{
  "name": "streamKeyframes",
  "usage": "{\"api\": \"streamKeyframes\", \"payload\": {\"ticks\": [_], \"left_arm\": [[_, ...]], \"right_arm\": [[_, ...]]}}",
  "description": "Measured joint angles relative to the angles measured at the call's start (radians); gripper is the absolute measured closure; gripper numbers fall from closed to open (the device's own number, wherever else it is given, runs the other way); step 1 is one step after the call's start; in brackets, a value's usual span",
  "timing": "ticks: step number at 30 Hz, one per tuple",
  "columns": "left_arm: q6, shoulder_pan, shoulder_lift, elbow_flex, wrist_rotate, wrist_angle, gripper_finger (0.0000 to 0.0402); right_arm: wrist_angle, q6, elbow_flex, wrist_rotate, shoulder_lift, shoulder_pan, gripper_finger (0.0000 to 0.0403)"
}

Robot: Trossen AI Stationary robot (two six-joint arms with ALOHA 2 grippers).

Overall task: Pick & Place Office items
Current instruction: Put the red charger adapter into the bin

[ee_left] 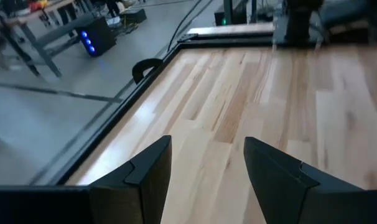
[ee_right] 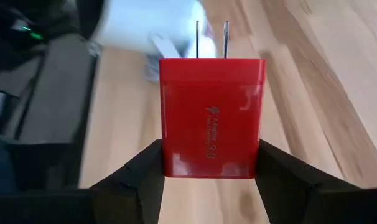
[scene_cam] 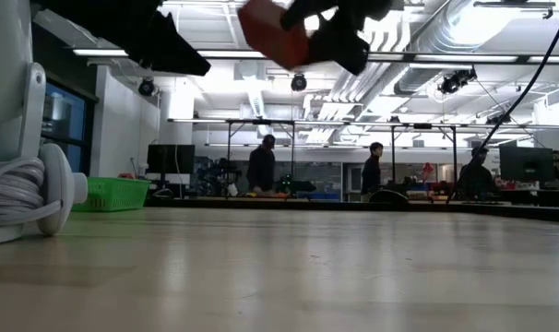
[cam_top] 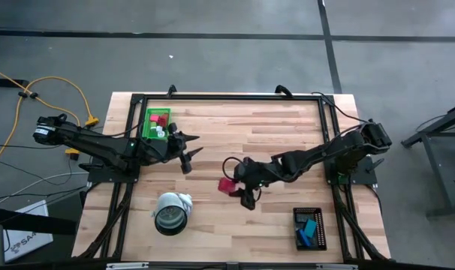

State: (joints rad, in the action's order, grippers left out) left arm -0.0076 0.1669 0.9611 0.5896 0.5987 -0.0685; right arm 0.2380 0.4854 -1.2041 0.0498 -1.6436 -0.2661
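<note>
Between the right end effector (ee_right: 210, 177) fingers, a red block (ee_right: 212, 115) with two prongs is gripped above the surface (cam_top: 235, 142). Only its lower edge is pinched, so it could slip. Left end effector (ee_left: 207, 180) hovers open, empty.

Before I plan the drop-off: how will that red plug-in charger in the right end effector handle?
The red charger looks like a rigid, smooth plastic block, so it probably won't flex but might slip. The right end effector pinches only its lower edge, so a jolt could tilt it. Its two thin prongs stick out and might bend if it lands on them.
</note>
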Motion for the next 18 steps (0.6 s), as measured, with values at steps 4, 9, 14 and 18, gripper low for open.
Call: {"api": "streamKeyframes", "payload": {"ticks": [4, 9, 14, 18], "left_arm": [[-0.100, 0.000, 0.000, 0.000, 0.000, -0.008, 0.0209], [-0.122, 0.000, 0.000, 0.000, 0.000, -0.013, 0.0209], [-0.101, 0.000, 0.000, 0.000, 0.000, -0.059, 0.0209], [-0.099, 0.005, 0.000, 0.000, -0.061, -0.057, 0.0209]], "right_arm": [[-0.088, -0.041, 0.000, -0.032, 0.000, 0.000, 0.0207], [-0.124, -0.070, 0.000, -0.022, 0.000, 0.001, 0.0207], [-0.119, -0.085, 0.000, 0.038, 0.000, 0.001, 0.0203], [-0.094, -0.099, 0.000, 0.095, 0.000, 0.006, 0.0207]]}}
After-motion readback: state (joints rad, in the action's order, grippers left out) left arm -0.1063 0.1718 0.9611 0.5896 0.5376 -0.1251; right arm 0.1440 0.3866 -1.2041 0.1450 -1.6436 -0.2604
